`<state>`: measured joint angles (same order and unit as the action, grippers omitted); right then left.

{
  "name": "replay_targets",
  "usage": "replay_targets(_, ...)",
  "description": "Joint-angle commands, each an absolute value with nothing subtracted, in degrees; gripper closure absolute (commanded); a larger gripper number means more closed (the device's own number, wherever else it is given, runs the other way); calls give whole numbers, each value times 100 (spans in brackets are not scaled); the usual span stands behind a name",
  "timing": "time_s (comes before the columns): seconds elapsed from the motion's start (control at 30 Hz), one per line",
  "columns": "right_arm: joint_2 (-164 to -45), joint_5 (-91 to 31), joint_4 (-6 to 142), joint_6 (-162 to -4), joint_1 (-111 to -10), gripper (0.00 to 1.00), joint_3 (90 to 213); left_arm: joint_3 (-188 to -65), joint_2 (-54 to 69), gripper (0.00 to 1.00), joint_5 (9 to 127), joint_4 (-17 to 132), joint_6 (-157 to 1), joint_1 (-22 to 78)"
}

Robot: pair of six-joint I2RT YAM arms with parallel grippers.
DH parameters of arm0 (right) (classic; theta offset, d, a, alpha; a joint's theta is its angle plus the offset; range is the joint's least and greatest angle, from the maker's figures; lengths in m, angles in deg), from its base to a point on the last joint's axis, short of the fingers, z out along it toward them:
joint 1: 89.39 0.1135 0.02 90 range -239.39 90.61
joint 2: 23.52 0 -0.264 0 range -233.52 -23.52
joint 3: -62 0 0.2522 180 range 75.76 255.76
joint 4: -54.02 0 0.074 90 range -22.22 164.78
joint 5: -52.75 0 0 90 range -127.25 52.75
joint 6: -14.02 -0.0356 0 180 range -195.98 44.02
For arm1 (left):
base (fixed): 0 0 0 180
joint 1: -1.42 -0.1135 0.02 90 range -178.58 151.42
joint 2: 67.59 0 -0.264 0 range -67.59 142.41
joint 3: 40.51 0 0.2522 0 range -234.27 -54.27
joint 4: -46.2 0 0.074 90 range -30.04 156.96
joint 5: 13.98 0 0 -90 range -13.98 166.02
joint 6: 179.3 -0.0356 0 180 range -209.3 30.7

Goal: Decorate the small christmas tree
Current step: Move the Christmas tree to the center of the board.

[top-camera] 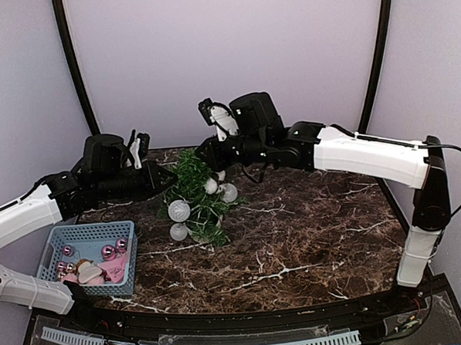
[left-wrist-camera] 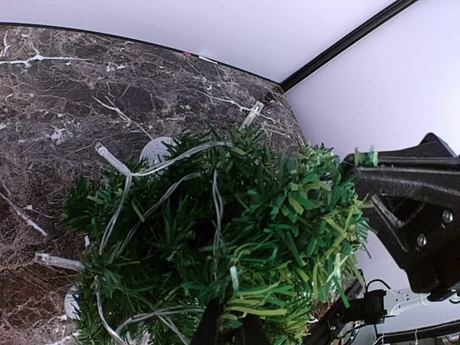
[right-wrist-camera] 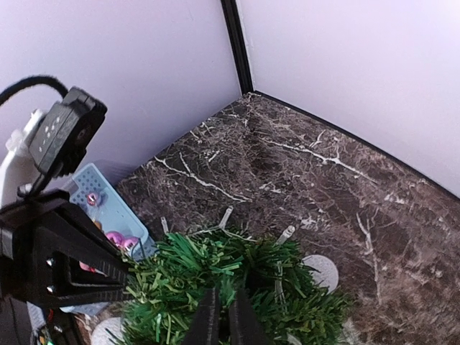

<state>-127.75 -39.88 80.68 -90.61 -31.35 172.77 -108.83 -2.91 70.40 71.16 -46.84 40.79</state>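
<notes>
The small christmas tree (top-camera: 197,199) stands left of the table's middle, strung with clear light wire (left-wrist-camera: 122,169) and hung with white baubles (top-camera: 178,211). Its pot is hidden under the branches. My left gripper (top-camera: 169,178) reaches in from the left at the treetop. In the left wrist view it (left-wrist-camera: 230,328) is shut on a tuft of the tree's (left-wrist-camera: 237,230) needles. My right gripper (top-camera: 204,154) comes in from the right, just above the top. In the right wrist view its narrow fingers (right-wrist-camera: 219,321) pinch a tuft of the tree's (right-wrist-camera: 237,277) needles.
A light-blue basket (top-camera: 90,228) at the front left holds pink baubles (top-camera: 109,251) and other ornaments. A white bauble (right-wrist-camera: 321,269) hangs low on the tree's far side. Dark marble table (top-camera: 311,230), with lilac walls on three sides.
</notes>
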Motion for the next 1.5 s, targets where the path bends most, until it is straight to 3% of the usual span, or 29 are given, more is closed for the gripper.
replay_targets(0.0,-12676,-3990,7742,-9052,-3086,100,17411,-10843,-322,100,6902,7137,-4953,4040)
replay_targets(0.47,-11723,-5347,8131,-9075,-3309,100,16975,-12638,1285,100,6118,7092,-5988,4118)
replay_targets(0.8,-11136,-5498,8058,-9359,-3744,100,15965,-13537,2499,100,5727,6864,-6225,4339)
replay_targets(1.13,-10838,-5474,8177,-9592,-3862,98,15495,-13951,2946,99,5601,7002,-6317,4439)
replay_targets(1.27,-10760,-5376,8185,-9611,-3866,78,15460,-13891,2810,82,5829,7095,-6303,4439)
replay_targets(1.37,-10730,-5335,8205,-9620,-3867,64,15488,-13840,2563,57,6211,7253,-6351,4439)
replay_targets(1.47,-10675,-5263,8231,-9652,-3866,51,15504,-13868,2320,41,6653,7770,-6501,4426)
